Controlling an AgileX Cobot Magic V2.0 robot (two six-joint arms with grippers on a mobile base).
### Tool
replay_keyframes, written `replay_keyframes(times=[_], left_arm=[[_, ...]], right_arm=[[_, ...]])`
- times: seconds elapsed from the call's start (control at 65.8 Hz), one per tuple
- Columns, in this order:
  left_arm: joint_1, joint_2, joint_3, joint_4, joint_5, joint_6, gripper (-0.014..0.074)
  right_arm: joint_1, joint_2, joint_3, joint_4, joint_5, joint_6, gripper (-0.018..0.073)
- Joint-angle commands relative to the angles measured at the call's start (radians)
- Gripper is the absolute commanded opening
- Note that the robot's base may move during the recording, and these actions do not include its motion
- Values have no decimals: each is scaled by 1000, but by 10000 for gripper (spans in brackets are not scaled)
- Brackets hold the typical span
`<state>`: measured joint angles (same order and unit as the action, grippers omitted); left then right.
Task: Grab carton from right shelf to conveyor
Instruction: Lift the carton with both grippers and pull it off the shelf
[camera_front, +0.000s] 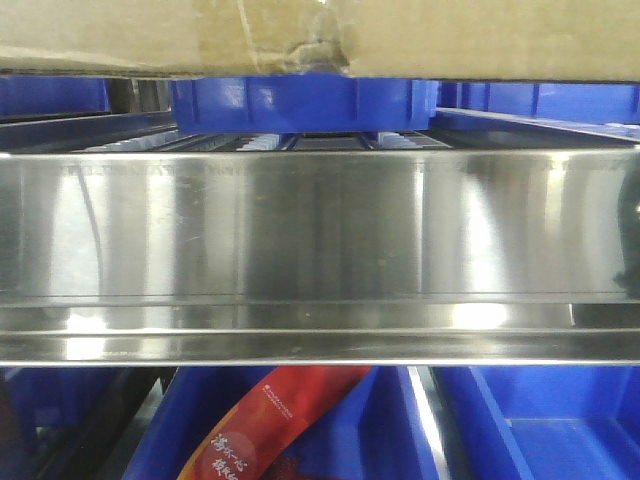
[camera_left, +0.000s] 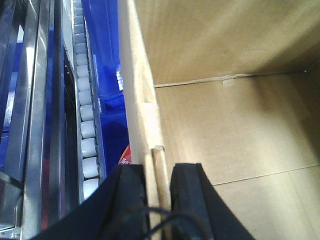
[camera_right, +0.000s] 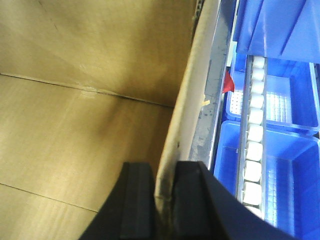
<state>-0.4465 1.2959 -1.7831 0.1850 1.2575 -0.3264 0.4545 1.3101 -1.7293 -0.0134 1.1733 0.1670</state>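
The shelf (camera_front: 320, 250) shows me its shiny steel rail across the front view, with blue bins (camera_front: 300, 100) behind and below. The carton (camera_front: 150, 35) is above the rail, cropped by the top edge. My left gripper (camera_left: 157, 192) and right gripper (camera_right: 165, 195) each pinch one of its side walls.

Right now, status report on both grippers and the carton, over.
Left gripper shut on carton side wall. Right gripper shut on opposite wall. Carton above shelf rail; blue bin just beyond, contact unclear.

The left claw (camera_left: 158, 175) was clamped on a wall of the carton (camera_left: 240, 130), one black finger on each side; the right claw (camera_right: 162, 172) gripped the opposite wall likewise.
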Motion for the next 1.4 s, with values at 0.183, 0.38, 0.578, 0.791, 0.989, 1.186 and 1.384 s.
replay_keyframes(times=[0.183,0.38,0.578,0.791,0.989,1.186,1.384], left_arm=[[-10,-13,-1,-22,-36,5,-20],[-10,-13,-1,-22,-36,5,-20],[-10,-13,-1,-22,-36,5,-20],[-10,-13,-1,-22,-36,5,-20],[-10,-13,-1,-22,-36,5,-20],[-10,-13,-1,-22,-36,5,-20],[-10,-13,-1,-22,-36,5,-20]], right_arm=[[-1,-16,-4,39,-60,-18,-66],[-1,-16,-4,39,-60,-18,-66],[-1,-16,-4,39,-60,-18,-66],[-1,-16,-4,39,-60,-18,-66],[-1,-16,-4,39,-60,-18,-66],[-1,-16,-4,39,-60,-18,-66],[-1,-16,-4,39,-60,-18,-66]])
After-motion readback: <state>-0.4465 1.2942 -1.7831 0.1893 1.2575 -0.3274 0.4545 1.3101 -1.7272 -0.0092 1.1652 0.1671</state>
